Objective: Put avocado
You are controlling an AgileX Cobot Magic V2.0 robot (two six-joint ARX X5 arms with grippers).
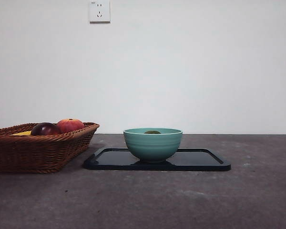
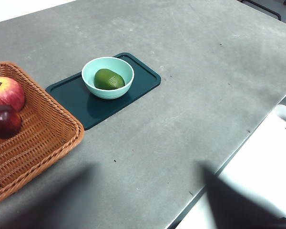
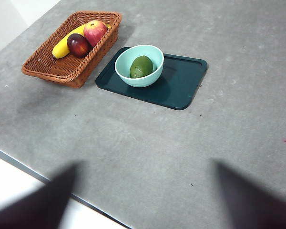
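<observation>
The dark-green avocado [image 1: 152, 132] lies inside a pale teal bowl [image 1: 152, 147], only its top showing over the rim in the front view. It shows whole in the left wrist view [image 2: 109, 79] and the right wrist view [image 3: 141, 66]. The bowl stands on a dark tray [image 1: 202, 160]. My left gripper [image 2: 143, 212] is open and empty, high above the table and well back from the bowl. My right gripper [image 3: 148, 205] is also open and empty, high above the table's front edge. Neither arm shows in the front view.
A wicker basket [image 1: 38, 152] stands left of the tray and holds a red-orange apple-like fruit [image 1: 70, 125], a dark maroon fruit [image 1: 45, 129] and a banana [image 3: 62, 46]. The right part of the tray [image 3: 181, 81] is bare. A wall socket [image 1: 99, 11] sits on the back wall.
</observation>
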